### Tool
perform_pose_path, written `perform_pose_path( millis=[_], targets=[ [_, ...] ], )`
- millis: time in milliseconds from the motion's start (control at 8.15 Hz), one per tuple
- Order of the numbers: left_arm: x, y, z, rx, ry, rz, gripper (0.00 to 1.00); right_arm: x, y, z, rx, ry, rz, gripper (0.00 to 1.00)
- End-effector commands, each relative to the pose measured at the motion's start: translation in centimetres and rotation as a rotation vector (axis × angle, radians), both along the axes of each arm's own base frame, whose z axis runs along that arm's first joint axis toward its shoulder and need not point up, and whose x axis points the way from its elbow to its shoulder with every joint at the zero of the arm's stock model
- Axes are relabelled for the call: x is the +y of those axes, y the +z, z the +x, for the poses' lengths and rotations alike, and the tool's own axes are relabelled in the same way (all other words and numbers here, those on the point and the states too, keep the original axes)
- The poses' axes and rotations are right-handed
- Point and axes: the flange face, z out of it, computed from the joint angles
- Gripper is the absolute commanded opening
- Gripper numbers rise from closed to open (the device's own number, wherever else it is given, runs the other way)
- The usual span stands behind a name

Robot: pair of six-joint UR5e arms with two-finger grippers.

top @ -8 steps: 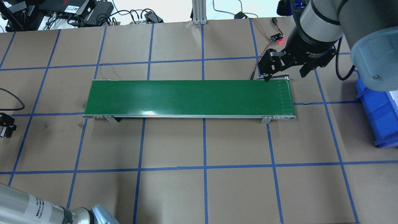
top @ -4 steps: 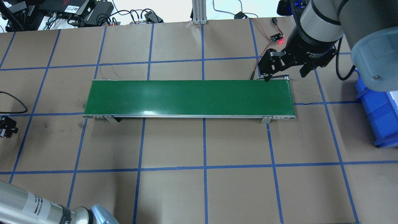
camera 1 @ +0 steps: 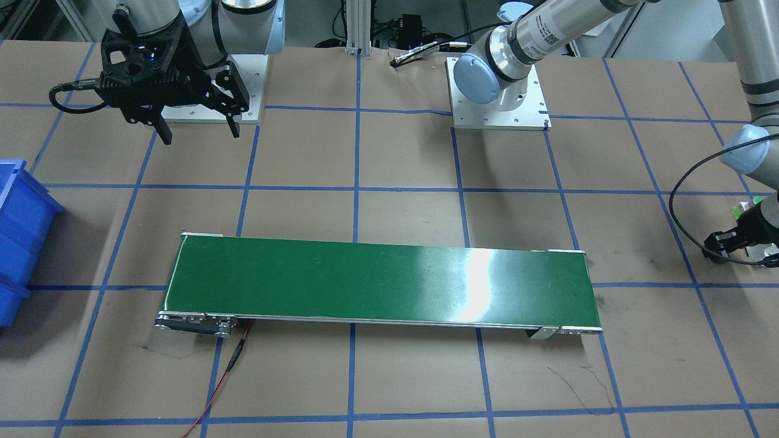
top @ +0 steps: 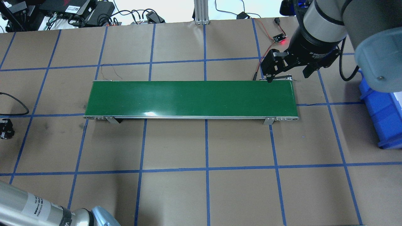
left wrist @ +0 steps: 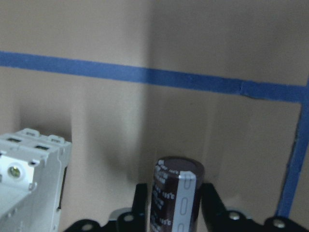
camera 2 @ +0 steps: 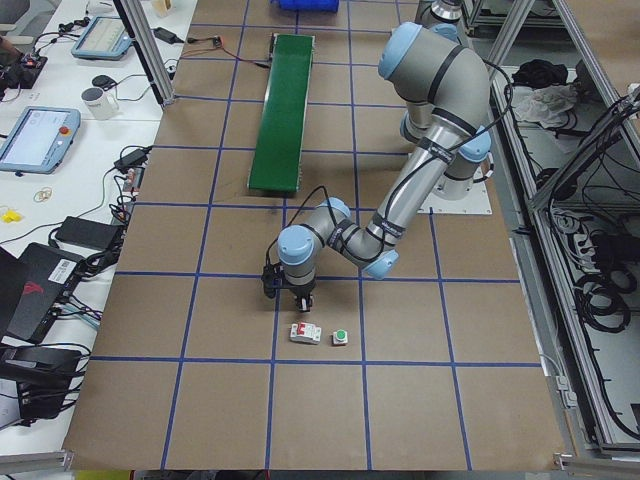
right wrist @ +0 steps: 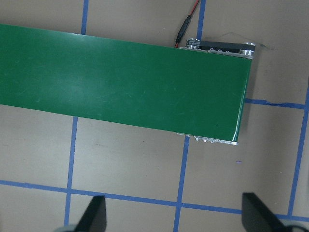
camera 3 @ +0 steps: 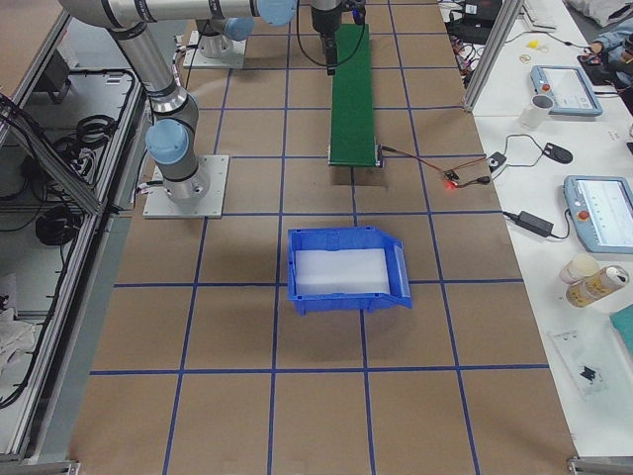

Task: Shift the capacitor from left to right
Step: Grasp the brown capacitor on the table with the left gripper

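The capacitor (left wrist: 176, 198), a dark brown cylinder with a pale stripe, stands between the fingers (left wrist: 140, 195) of my left gripper (left wrist: 174, 210), which is closing on it just above the brown paper. That gripper sits at the table's far left (top: 4, 130); it also shows in the front view (camera 1: 739, 240) and the left view (camera 2: 290, 288). My right gripper (top: 287, 77) is open and empty, above the far edge of the green conveyor belt (top: 191, 99) at its right end; it also shows in the front view (camera 1: 199, 134).
A white boxy part (left wrist: 29, 179) lies right beside the capacitor, with a green-capped button (camera 2: 340, 337) next to it (camera 2: 304, 333). A blue bin (top: 381, 110) stands right of the belt. A red wire and a lit sensor (top: 279, 39) are behind the belt's right end.
My left gripper has come lower and is closing. The right arm has not moved.
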Motion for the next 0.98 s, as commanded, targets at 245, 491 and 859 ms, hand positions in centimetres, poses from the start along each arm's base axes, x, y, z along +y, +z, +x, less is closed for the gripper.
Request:
perform_pose_path(
  millis=[245, 491, 859],
  targets=[
    [0.4, 6.0, -1.9, 0.003, -0.032, -0.011, 0.0, 0.0, 0.1, 0.0, 0.0, 0.0, -0.002, 1.0],
    [-2.5, 15.0, -10.8, 0.014, -0.164, -0.126, 0.0, 0.0, -0.2, 0.0, -0.004, -0.001, 0.005, 1.0],
    [-7.1, 19.5, -25.4, 0.003, -0.329, -0.204, 0.0, -0.4, -0.6, -0.2, 0.01, -0.004, 0.014, 1.0]
  ],
)
